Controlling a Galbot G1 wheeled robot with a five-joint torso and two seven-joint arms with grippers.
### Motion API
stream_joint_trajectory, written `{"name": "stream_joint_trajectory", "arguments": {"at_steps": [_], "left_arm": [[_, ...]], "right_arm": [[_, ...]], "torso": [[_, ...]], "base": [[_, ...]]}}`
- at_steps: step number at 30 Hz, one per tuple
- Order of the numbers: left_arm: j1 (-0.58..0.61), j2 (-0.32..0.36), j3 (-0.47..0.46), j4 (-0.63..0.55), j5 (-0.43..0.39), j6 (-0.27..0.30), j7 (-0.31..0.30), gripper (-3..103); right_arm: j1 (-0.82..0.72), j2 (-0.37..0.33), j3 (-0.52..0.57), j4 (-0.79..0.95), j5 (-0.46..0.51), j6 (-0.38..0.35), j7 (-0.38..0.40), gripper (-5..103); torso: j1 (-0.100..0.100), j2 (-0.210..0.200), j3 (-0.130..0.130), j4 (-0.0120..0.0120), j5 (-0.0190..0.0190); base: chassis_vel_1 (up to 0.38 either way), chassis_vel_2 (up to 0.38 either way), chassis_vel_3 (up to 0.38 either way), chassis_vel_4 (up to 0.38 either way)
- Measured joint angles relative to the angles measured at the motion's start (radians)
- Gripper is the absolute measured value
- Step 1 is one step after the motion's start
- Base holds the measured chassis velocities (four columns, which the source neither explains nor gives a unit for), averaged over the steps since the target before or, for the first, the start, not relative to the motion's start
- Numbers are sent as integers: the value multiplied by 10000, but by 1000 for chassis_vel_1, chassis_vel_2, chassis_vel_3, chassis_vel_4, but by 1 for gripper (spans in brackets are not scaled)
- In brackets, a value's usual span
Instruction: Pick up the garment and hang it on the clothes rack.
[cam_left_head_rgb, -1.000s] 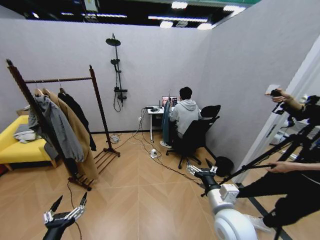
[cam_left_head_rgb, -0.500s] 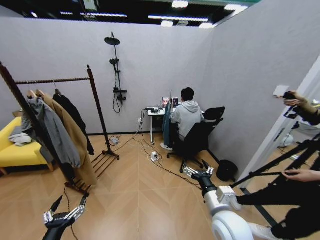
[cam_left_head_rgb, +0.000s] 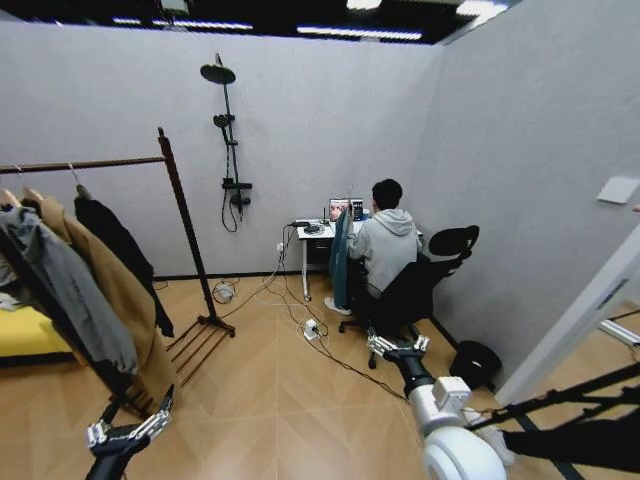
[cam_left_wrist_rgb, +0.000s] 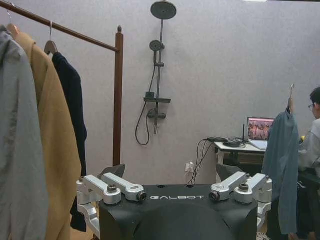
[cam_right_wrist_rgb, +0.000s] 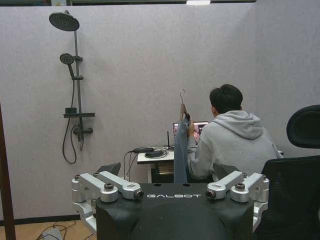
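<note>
Nothing of the task looks done yet. The garment (cam_left_head_rgb: 341, 258) hangs on its hanger beside the table (cam_left_head_rgb: 312, 228) at the far wall, held up by the seated person's hand (cam_right_wrist_rgb: 190, 126), well away from both arms. The rack (cam_left_head_rgb: 183, 235) stands to the robot's left, carrying other coats, with free bar near the post. Picking up and hanging both remain. The left pincer (cam_left_head_rgb: 132, 418) is held low and forward, jaws wide and empty; the right pincer (cam_left_head_rgb: 397, 346) reaches forward toward the person, also wide and empty
</note>
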Motion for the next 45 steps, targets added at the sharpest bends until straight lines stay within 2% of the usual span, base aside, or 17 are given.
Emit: {"name": "stream_joint_trajectory", "arguments": {"at_steps": [45], "left_arm": [[0, 0, 0, 0, 0, 0, 2, 100]], "right_arm": [[356, -30, 143, -610, -179, 191, -101, 100]], "torso": [[-3, 2, -2, -1, -1]], "base": [[-256, 255, 255, -257]]}}
